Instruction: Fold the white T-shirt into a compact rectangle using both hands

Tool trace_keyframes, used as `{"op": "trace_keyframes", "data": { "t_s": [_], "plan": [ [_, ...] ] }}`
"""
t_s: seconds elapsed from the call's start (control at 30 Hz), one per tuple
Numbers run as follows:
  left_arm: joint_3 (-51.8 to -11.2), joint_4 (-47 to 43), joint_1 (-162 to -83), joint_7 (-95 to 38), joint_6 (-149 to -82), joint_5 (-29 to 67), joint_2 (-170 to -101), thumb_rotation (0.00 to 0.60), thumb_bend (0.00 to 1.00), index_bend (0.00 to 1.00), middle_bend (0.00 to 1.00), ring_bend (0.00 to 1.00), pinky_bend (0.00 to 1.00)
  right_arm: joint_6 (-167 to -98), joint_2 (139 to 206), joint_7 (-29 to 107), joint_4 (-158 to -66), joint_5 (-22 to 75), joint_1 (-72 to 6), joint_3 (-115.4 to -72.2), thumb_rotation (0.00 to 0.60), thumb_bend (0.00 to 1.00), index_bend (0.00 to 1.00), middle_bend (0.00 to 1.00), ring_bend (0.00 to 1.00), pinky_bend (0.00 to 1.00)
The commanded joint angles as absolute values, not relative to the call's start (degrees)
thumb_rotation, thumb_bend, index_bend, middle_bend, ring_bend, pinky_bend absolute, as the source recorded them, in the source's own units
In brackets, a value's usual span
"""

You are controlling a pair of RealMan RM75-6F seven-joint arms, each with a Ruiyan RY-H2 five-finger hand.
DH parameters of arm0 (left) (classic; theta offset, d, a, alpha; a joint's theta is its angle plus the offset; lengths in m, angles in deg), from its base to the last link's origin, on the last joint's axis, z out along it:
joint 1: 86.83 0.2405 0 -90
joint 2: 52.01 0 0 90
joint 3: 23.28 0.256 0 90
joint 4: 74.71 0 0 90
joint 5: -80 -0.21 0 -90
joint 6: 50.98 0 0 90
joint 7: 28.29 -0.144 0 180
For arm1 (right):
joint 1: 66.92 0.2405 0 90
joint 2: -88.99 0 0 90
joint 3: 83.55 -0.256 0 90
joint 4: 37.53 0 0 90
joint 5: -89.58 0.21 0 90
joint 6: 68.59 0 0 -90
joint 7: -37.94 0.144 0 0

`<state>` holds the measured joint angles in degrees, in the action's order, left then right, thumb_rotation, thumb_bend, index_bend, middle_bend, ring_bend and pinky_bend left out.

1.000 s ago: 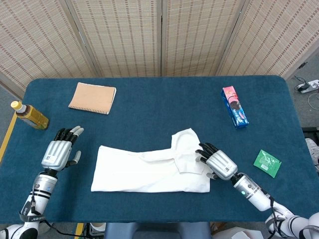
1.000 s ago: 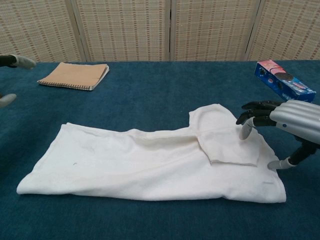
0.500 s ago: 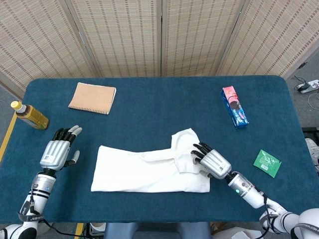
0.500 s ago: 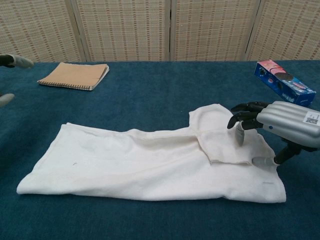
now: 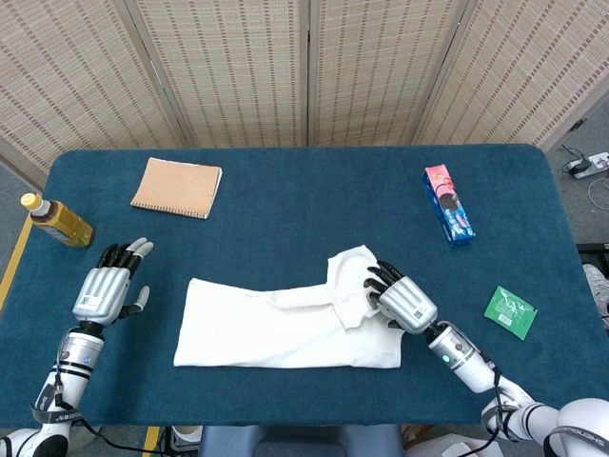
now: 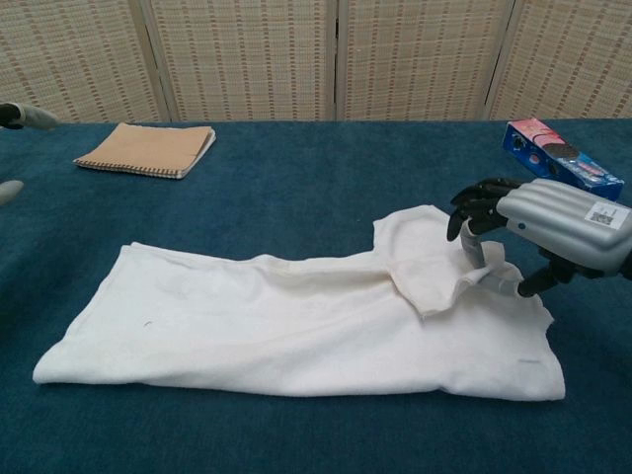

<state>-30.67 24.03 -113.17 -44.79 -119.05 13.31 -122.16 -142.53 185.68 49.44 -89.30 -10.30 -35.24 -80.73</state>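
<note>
The white T-shirt (image 5: 276, 328) (image 6: 276, 326) lies flat along the table's near side, folded into a long strip with one sleeve turned over at its right end. My right hand (image 5: 400, 297) (image 6: 538, 222) sits on that sleeve. Its thumb and fingers pinch the sleeve's right edge, which is bunched and lifted a little off the shirt. My left hand (image 5: 105, 290) hovers over bare table left of the shirt, fingers spread, holding nothing. In the chest view only the left hand's fingertips (image 6: 20, 117) show, at the left edge.
A tan notebook (image 5: 177, 188) (image 6: 148, 148) lies at the back left. A bottle (image 5: 57, 221) lies by the left edge. A blue and pink cookie box (image 5: 447, 205) (image 6: 558, 170) is at the back right, and a green packet (image 5: 510, 311) lies right of my right hand.
My right hand slid left onto the sleeve and closed on its edge, raising it into a crease. My left hand drifted slightly left and stays open.
</note>
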Motion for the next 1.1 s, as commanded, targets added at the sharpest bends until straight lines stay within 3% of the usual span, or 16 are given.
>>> {"op": "trace_keyframes", "data": {
  "t_s": [0.03,0.4,1.0,1.1],
  "plan": [
    [-30.7,24.0,-113.0,-44.6,-119.2,13.1,-122.0,0.6,0.47,0.01,0.07,0.07,0.01,-142.6,187.2,50.9,-90.0,-7.0,-35.1,-83.9,0.6,0.37,0.59,0.33,0.14,0.1],
    [-30.5,24.4,-112.2,-43.5,-120.1,11.8,-121.3,0.6,0.47,0.01,0.07,0.07,0.01,-138.6,191.6,48.2,-90.9,2.6,-32.7,-92.3,0.6,0.38,0.59,0.33,0.14,0.1],
    [-30.4,23.2,-111.2,-40.9,-119.9,10.9,-120.5,0.6,0.47,0.01,0.07,0.07,0.0,-133.5,196.0,41.8,-85.6,10.0,-31.4,-95.8,0.6,0.39,0.59,0.33,0.14,0.1],
    [-30.5,23.2,-111.1,-40.7,-120.2,10.5,-120.5,0.6,0.47,0.01,0.07,0.07,0.0,-131.6,196.5,40.2,-85.0,11.9,-30.8,-96.7,0.6,0.39,0.49,0.26,0.13,0.08]
  ]
}}
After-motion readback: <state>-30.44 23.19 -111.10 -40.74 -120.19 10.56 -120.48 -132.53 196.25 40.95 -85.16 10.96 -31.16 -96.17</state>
